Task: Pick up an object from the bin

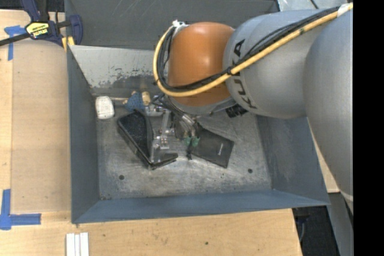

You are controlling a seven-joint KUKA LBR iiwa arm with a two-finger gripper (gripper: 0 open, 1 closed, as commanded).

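My gripper (pixel 175 144) hangs low over the middle of the bin floor, under the orange wrist cover. Its fingers stand apart, open, with bare floor between them. The left finger (pixel 161 142) touches or overlaps the right edge of a flat black rectangular case (pixel 134 133) that lies slanted. Just right of the other finger lies a second flat black pad (pixel 214 148). Nothing is held between the fingers.
A small white cap-like piece (pixel 105 107) lies at the back left of the floor. Next to it is a blue and brass-coloured small part (pixel 137 100). The arm covers the bin's back right. The front of the floor is bare metal.
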